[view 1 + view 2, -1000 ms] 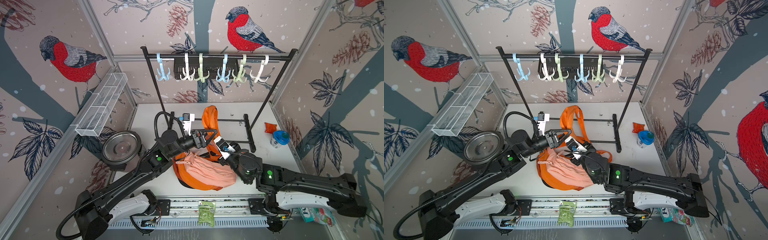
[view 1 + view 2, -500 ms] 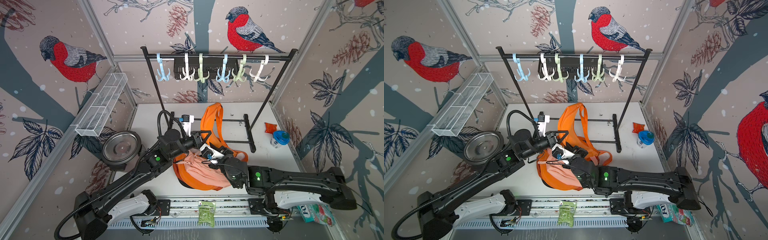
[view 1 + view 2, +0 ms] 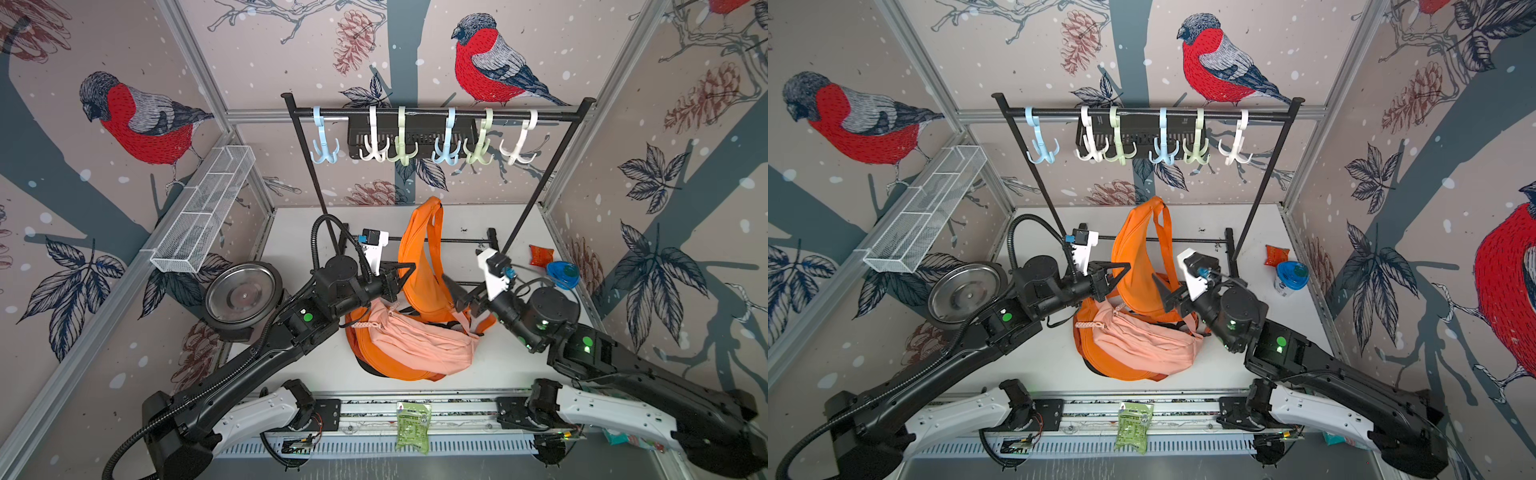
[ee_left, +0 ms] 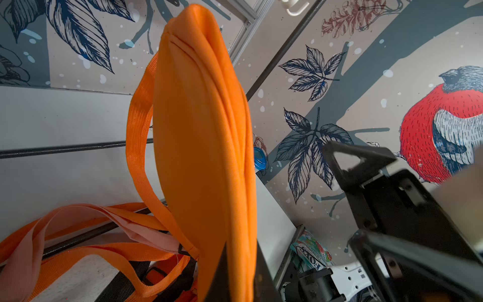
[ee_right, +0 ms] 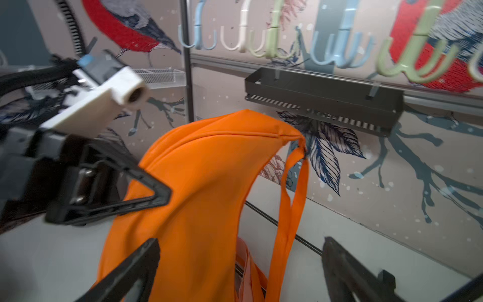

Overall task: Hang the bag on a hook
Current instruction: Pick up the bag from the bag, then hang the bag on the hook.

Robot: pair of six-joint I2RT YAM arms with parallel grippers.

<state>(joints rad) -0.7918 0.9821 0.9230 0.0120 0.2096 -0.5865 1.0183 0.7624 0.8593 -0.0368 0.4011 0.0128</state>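
The left gripper (image 3: 404,277) pinches the padded strap (image 3: 417,249) from 9 o'clock, holding it upright over the orange bag (image 3: 409,349) slumped on the table (image 3: 511,361), likely so its loop faces the hooks (image 3: 448,137) at 12 o'clock, while the right gripper (image 5: 240,241), jaws spread, hangs just beside it at 3 o'clock.

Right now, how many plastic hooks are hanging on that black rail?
6, along the rail, left to right in a top view: blue hook, white hook, green hook, second blue hook, second green hook, second white hook. None looks hidden.
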